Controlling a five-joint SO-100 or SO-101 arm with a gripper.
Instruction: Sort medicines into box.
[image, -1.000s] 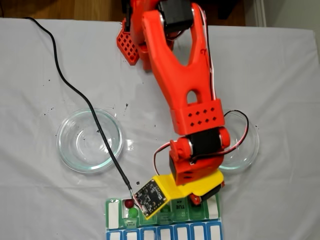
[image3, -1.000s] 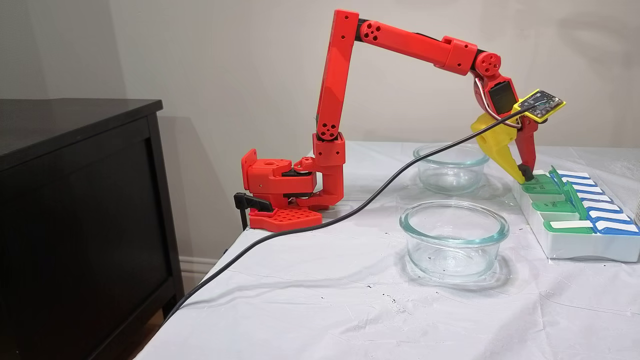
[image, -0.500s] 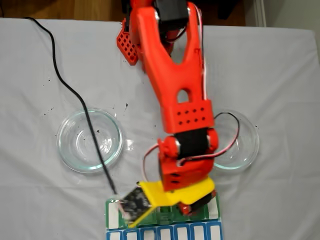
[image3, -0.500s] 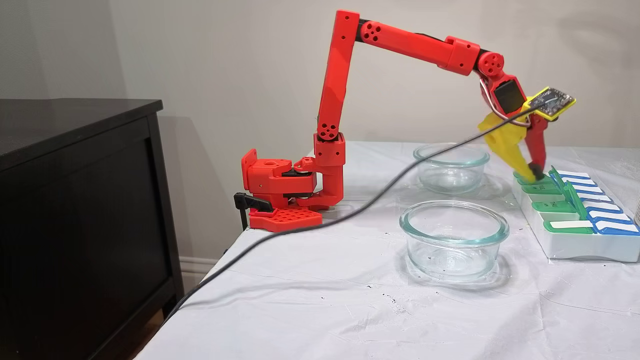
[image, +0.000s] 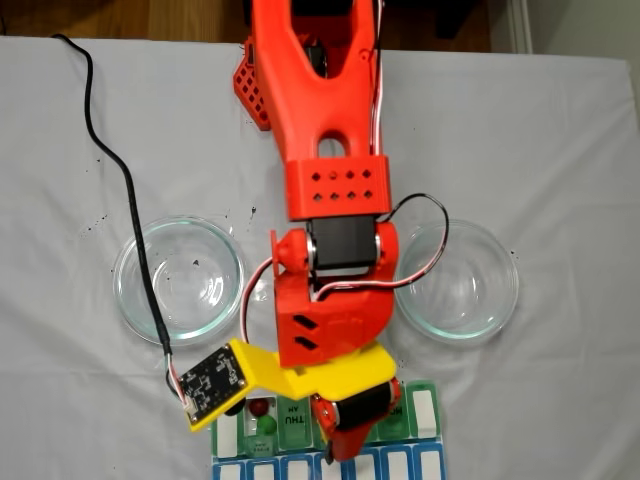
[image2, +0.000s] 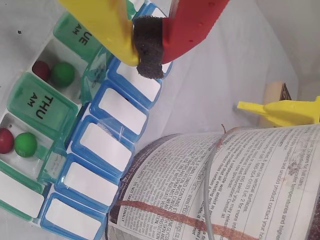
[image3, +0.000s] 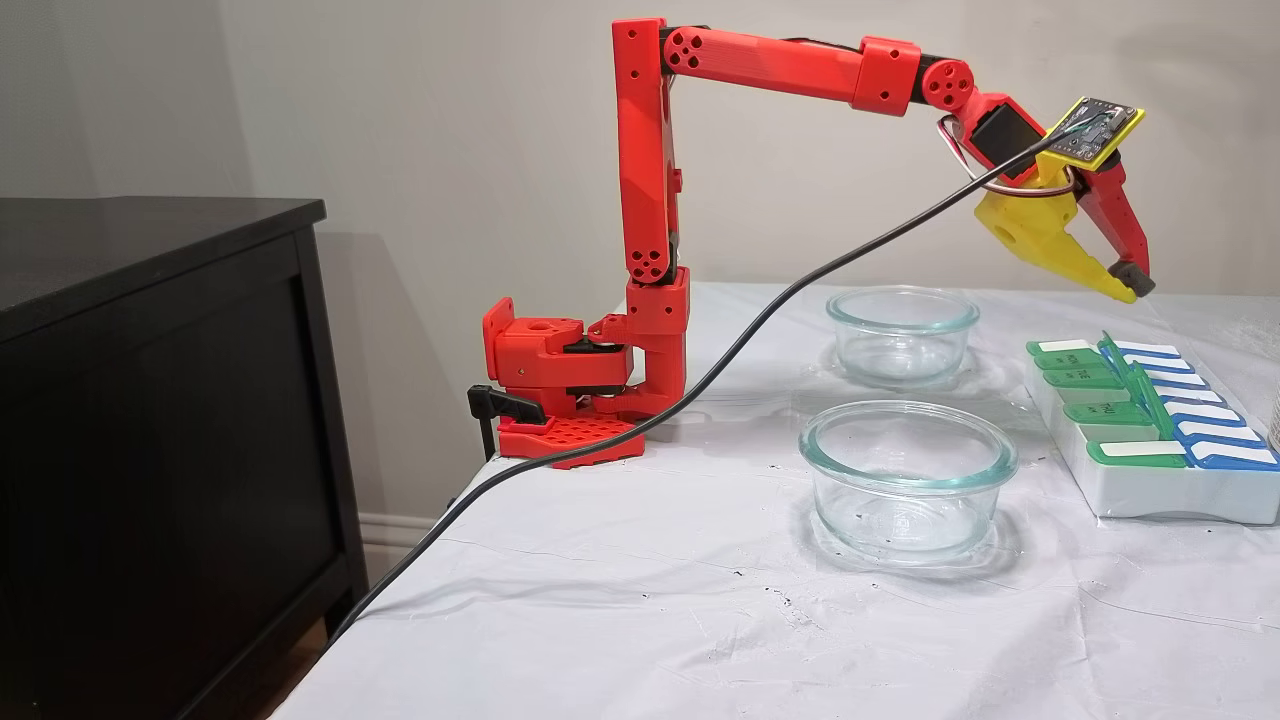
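Hand (image3: 1130, 290) seemingly closed, above box (image3: 1150, 490)

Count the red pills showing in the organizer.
2 in the wrist view: one red pill in an open compartment beside TUE, another beside THU. More may be hidden under the arm.

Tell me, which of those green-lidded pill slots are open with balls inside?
Two: the slots on either side of the closed THU lid in the wrist view. Each holds one dark red ball and one green ball; their lids stand flipped up.
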